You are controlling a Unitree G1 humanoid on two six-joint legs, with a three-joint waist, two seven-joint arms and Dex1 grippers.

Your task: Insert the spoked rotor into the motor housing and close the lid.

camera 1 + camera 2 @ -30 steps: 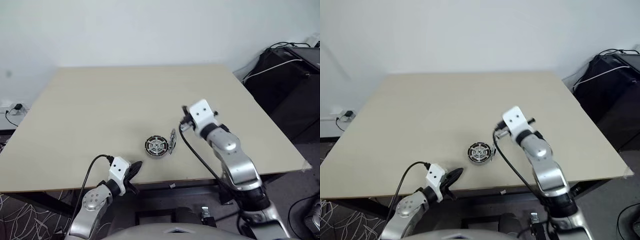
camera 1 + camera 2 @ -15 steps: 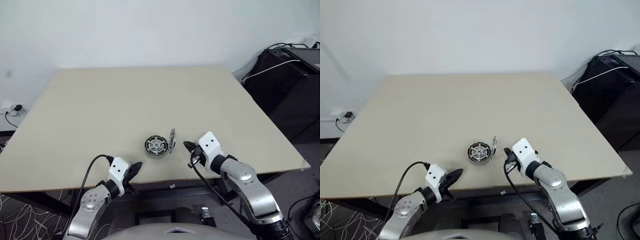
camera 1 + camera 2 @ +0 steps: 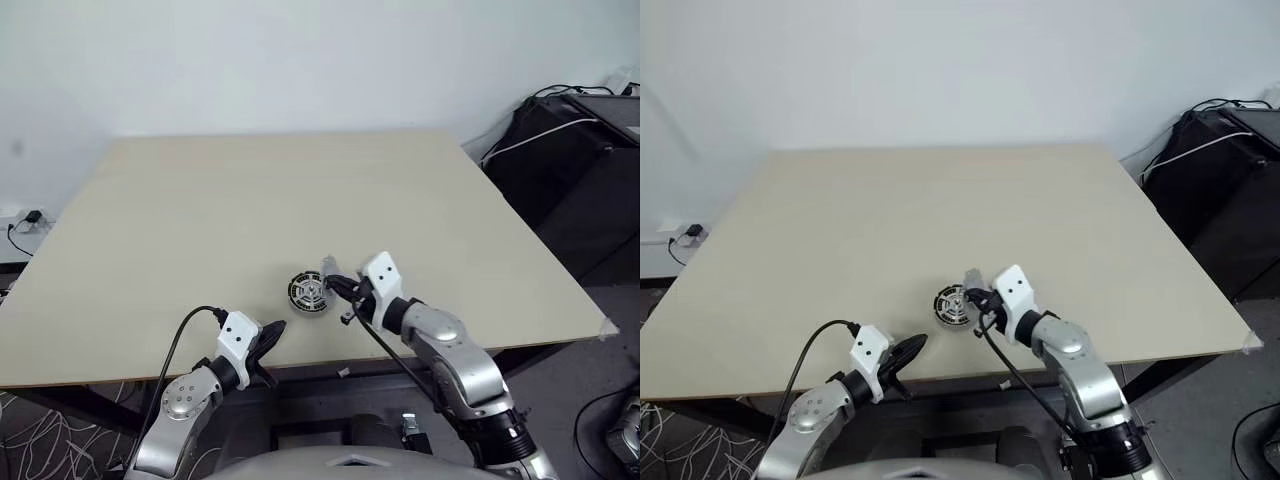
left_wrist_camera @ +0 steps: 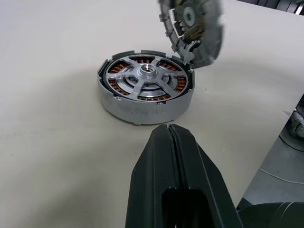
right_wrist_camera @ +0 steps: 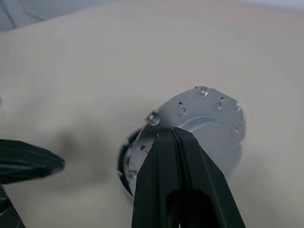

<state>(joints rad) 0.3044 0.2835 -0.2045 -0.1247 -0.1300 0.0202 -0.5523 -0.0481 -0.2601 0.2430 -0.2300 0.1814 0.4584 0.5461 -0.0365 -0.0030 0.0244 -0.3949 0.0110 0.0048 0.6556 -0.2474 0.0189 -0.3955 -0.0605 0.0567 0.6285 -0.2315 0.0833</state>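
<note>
We see a pale wooden table (image 3: 200,220) with a small round motor housing (image 4: 145,88) lying flat near the middle of its near edge. Inside the housing sits the spoked rotor (image 4: 144,78): its silver spokes and central hub lie level within the dark rim, and copper-brown windings show in the gaps between them. The lid (image 4: 192,29) stands tilted up at the housing's far right side, its lower edge at the housing's rim, so the housing is open at the top. In the right wrist view the lid's smooth grey outer face, with small holes, leans over the housing and hides most of it.

Our right tool (image 3: 334,284) points at the lid from the right, with its two black fingers (image 5: 178,161) pressed together and nothing between them. Its tip lies against or just beside the lid; we cannot tell if it touches. Our left tool (image 4: 169,130) hovers at the table's near edge, pointing at the housing but apart from it, fingers also pressed together and empty.

Past the table's right edge, dark equipment with cables (image 3: 570,130) is cut off by the frame.
</note>
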